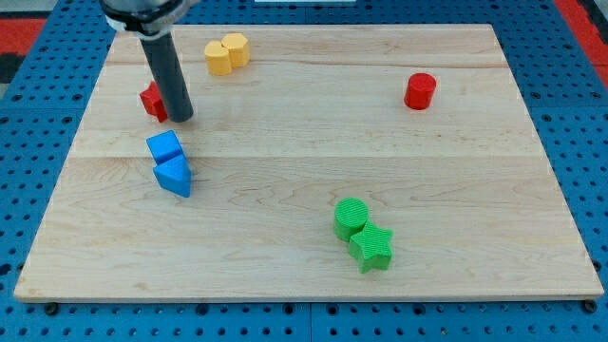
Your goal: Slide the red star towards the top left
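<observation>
Red star (152,99): near board's top-left corner | my tip (181,118) touching its right side | no pincer fitted | likely light, rigid; push lower-right face.

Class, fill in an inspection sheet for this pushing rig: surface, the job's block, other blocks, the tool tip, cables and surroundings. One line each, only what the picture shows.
Surface: pale wooden board, flat.
Job's thing: red star near the view's top left, partly hidden behind the rod.
Clutter: two yellow blocks touching at the view's top; red cylinder at right; blue cube and blue wedge touching, below the star; green cylinder touching green star.
Grippers: none fitted; my tip sits against the red star's right side.
Cables: nothing seen.
Surroundings: blue perforated base; red patches at the top corners.
</observation>
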